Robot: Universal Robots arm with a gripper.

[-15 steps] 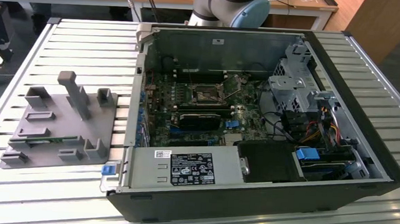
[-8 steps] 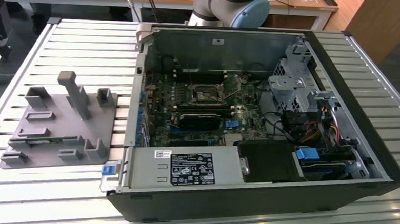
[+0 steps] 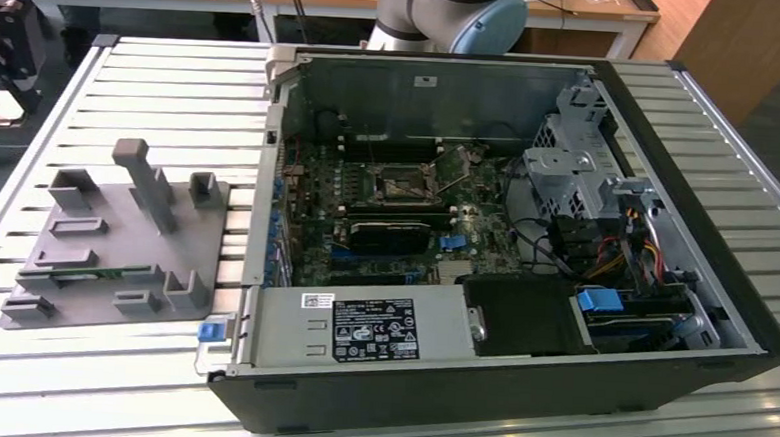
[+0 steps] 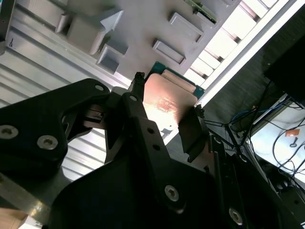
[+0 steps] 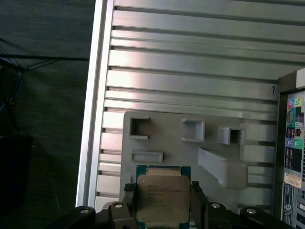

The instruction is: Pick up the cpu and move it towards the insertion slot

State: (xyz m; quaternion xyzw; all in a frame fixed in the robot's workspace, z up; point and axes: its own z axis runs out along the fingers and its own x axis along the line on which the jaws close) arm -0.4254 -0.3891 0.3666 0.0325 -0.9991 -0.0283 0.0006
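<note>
The gripper (image 5: 163,200) has the cpu (image 5: 162,198) pinched between its two black fingers (image 5: 198,198), which are drawn in to the chip's width and press on two opposite edges. In both wrist views the chip's metal top faces the camera, with a green rim along one edge. In the second wrist view the cpu (image 4: 167,102) sits between the tips of the gripper (image 4: 167,98) and catches a warm glare. Behind it in both wrist views lies the grey fixture (image 5: 181,157), resting on the slatted table (image 5: 190,71). The chip overlaps the fixture's near edge beside a shallow rectangular pocket (image 5: 147,156). A green memory stick (image 4: 202,9) stands in the fixture (image 4: 138,24). In the exterior view the fixture (image 3: 108,254) lies at 9 o'clock from the open case (image 3: 488,384). The slot (image 3: 402,187) sits on the green board inside the case, at about 2 o'clock from the fixture and well apart from it. The arm (image 3: 455,12) rises at 12 o'clock behind the case.
</note>
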